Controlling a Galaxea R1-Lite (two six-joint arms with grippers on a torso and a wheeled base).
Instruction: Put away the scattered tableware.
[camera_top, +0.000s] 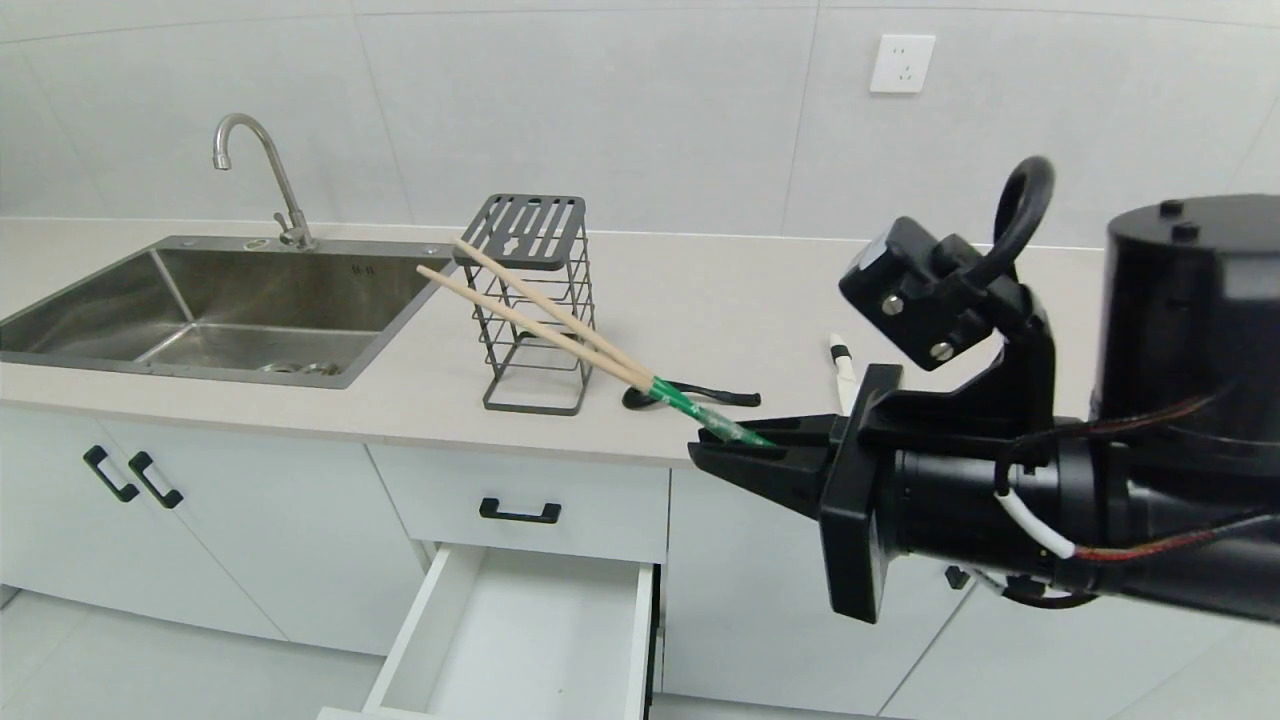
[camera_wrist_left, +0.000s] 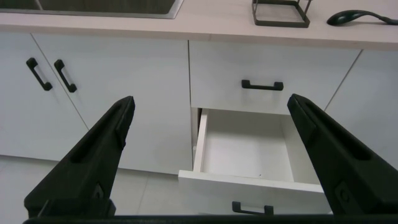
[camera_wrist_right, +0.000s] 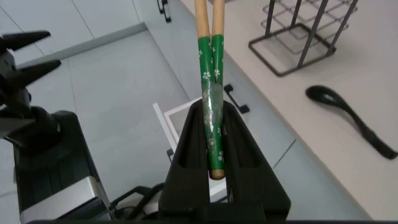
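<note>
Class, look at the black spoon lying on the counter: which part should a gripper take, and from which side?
Probably best: take the black spoon by its slim handle, coming down from above and closing across it. It lies flat on the counter, and the handle points away from the wire rack, leaving room there.

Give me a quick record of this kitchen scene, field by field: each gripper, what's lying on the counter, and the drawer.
right gripper: shut on chopsticks, green ends between the fingers
left gripper: open, empty, facing the drawer
counter: wire rack standing upright, black spoon lying beside it
drawer: pulled open below the counter
</note>
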